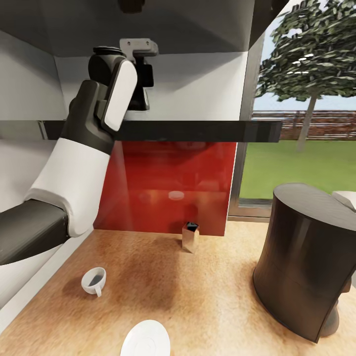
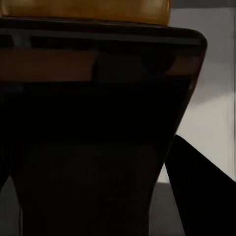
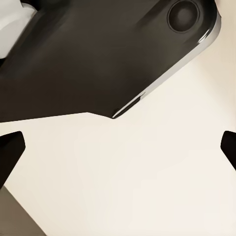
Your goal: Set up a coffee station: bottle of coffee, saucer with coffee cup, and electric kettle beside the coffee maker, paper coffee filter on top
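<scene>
Nearest the front edge of the tan surface [image 1: 207, 301]: a white saucer [image 1: 146, 339], cut off by the frame so only part shows. A bit further in toward the left edge, the white coffee cup [image 1: 93, 280], upright, well apart from the saucer. Over at the right side, the big dark coffee maker [image 1: 306, 257], seen from behind or above so basket and carafe stay hidden. Back by the red backsplash [image 1: 168, 188], a small shiny box-like thing [image 1: 190, 237], too small to identify.

Higher up, the thin dark kitchen shelf [image 1: 198, 130] along the wall, with the left arm [image 1: 84, 163] reaching up to it. Left pincer [image 1: 141, 94] mostly hidden behind the wrist, right at a dark object on the shelf. In the left wrist view, a dark brown bottle of coffee [image 2: 98, 147] with a yellow cap, huge and blurry, sitting between the fingers [image 2: 196, 196]. Can't tell if clenched or just around it.

Right pincer [image 3: 118, 147] spread wide, nothing between the tips, pale blank ground beyond plus some dark robot part.
</scene>
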{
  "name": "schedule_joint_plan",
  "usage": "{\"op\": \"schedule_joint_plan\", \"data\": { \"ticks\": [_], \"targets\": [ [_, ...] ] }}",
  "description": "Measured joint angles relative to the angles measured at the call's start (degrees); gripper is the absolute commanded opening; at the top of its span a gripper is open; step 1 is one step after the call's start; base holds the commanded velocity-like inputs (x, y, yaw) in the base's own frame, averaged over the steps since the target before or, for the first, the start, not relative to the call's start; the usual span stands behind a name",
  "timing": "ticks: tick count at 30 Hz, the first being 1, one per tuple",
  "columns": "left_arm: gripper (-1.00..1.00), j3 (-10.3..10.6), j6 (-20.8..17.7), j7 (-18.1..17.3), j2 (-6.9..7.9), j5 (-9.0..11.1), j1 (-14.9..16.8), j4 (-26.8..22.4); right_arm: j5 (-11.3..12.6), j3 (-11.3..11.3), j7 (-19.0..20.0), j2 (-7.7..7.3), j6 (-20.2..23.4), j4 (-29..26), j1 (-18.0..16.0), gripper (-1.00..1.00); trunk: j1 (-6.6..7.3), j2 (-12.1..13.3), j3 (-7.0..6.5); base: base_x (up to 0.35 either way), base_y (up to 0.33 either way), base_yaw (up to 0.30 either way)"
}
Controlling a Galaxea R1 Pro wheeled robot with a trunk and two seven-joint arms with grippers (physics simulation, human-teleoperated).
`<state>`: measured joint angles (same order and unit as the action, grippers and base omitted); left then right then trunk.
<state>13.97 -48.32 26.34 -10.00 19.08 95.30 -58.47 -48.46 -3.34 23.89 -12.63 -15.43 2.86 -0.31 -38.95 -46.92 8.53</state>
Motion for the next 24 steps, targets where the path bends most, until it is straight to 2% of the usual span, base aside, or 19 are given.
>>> {"op": "schedule_joint_plan", "data": {
  "ticks": [7,24],
  "targets": [
    [-1.00,0.0,-0.1,0.0,0.00,0.1,0.0,-0.6,0.0,0.0,0.0,0.00,0.0,0.0,0.0,1.00,-0.02,0.0,0.00,-0.076,0.000,0.000],
    [-1.00,-0.1,0.0,0.0,0.00,0.2,0.0,-0.7,0.0,0.2,0.0,-0.06,0.0,-0.1,0.0,1.00,-0.04,0.0,0.00,-0.326,0.000,0.000]
  ]
}}
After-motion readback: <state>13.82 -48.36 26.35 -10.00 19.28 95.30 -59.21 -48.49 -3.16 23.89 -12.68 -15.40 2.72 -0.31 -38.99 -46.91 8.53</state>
